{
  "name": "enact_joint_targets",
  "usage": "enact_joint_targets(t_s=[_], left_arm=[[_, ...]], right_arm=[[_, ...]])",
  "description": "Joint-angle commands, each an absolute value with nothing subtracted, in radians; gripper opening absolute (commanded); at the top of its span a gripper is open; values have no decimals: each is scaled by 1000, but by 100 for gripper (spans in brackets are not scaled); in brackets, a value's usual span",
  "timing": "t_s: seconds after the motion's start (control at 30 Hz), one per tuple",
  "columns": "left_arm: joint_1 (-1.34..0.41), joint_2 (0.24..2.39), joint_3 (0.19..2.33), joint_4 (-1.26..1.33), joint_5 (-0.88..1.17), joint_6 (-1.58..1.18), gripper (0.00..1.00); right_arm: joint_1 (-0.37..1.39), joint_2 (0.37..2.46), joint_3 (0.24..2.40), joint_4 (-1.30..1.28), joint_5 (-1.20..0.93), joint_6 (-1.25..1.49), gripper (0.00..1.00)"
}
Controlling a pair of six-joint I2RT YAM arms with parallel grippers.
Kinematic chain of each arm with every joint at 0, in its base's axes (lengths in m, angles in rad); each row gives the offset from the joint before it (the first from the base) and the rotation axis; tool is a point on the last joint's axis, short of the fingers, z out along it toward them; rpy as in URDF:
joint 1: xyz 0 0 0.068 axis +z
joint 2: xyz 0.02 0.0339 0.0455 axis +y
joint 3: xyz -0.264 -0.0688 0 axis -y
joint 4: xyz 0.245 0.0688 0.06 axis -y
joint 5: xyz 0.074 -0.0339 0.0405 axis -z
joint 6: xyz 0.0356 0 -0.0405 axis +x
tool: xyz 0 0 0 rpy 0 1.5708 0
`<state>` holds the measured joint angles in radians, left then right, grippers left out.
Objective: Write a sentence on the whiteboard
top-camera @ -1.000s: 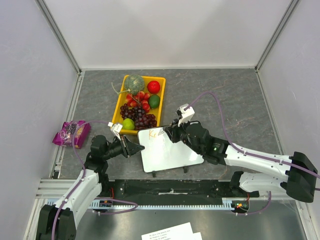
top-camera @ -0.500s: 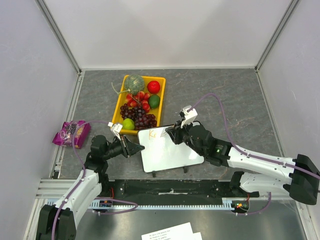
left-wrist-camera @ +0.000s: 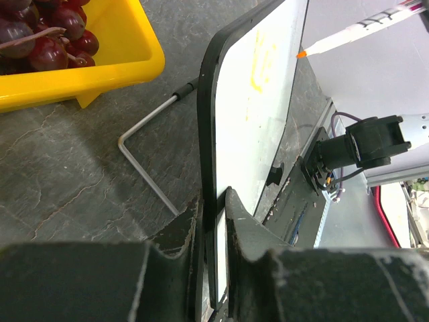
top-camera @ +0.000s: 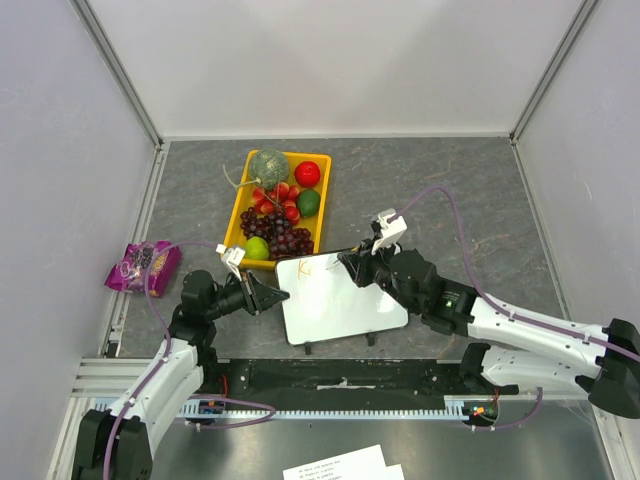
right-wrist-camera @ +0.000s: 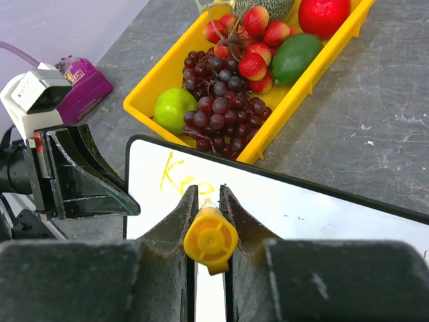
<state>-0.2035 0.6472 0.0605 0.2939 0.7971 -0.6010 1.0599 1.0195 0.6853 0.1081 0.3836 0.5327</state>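
Orange-tipped marker (left-wrist-camera: 355, 32) pinched in right jaws, arm (top-camera: 525, 325) stretched low over whiteboard (top-camera: 340, 305).

Whiteboard (top-camera: 340, 305) - small glossy white rectangle, rounded corners, thin dark frame. It sits at the near middle of the table, rotated a bit, with its far left corner just beside the yellow tray (top-camera: 240, 205). Two small black feet (top-camera: 307, 348) show along the near edge. A bent wire leg (left-wrist-camera: 147, 161) runs under the back on the tray side, so the board sits tilted rather than flat. Its left edge is pinched in the left gripper (top-camera: 278, 295).

Sentence (right-wrist-camera: 175, 176) - orange marker, top left corner of the board only. "K" and "e" are readable; anything after that is hidden in the right wrist view. The rest of the surface is clean white.
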Motion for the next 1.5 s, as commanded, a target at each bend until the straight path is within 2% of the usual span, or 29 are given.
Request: enact_joint_targets(t_s=[0.0, 0.6, 1.47], left_arm=[[-204, 643, 66, 321, 785, -560, 2], [-206, 638, 64, 321, 788, -563, 2], [-206, 637, 64, 319, 785, -563, 2]], right_arm=[[1057, 988, 738, 100, 420, 537, 0], [1052, 1075, 753, 155, 446, 540, 0], [1031, 1034, 643, 132, 405, 569, 0]])
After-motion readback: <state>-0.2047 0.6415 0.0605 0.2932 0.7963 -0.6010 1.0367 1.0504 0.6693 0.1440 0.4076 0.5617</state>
